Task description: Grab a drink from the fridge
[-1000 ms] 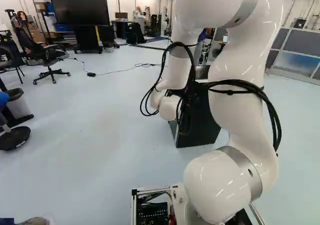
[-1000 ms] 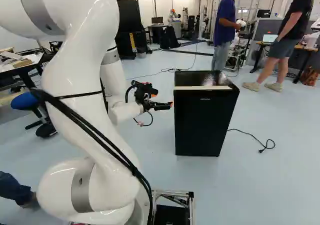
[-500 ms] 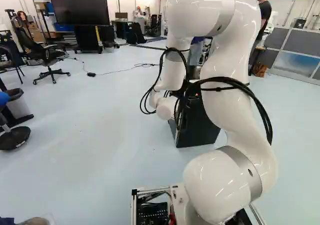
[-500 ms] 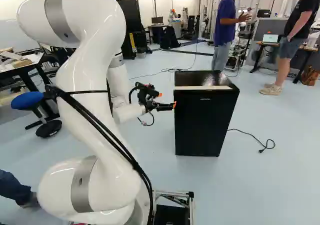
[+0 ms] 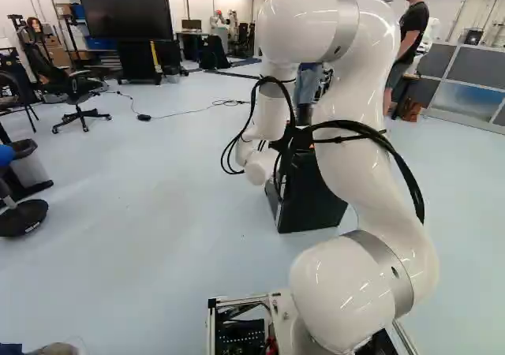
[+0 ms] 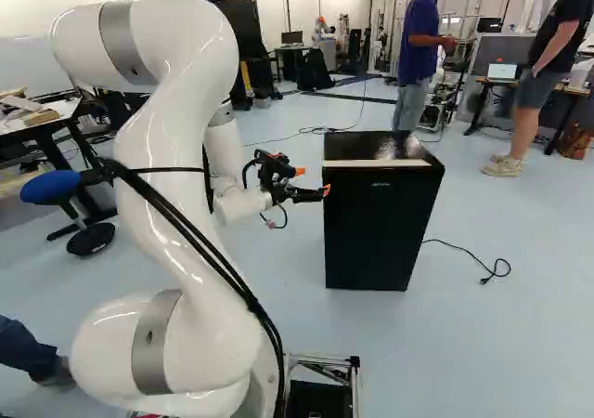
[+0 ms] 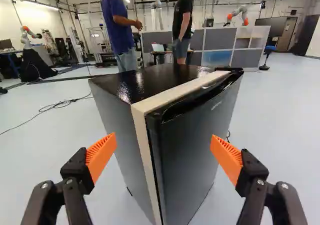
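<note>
Black metal gripper (image 6: 313,181) with orange pads (image 7: 101,155), fingers spread wide, left of boxy black fridge (image 6: 376,228), door (image 7: 190,150) closed.

The white arm (image 5: 351,173) rises right of the middle, wrapped in black cables (image 5: 406,173), and partly hides the dark fridge (image 5: 312,201) standing on the pale floor (image 5: 158,213). Toward the back left, a large black screen (image 5: 126,12) stands beyond an office chair (image 5: 75,91); a bin (image 5: 30,166) sits nearer at the left edge, and a thin cord (image 5: 185,112) trails across the floor.
</note>
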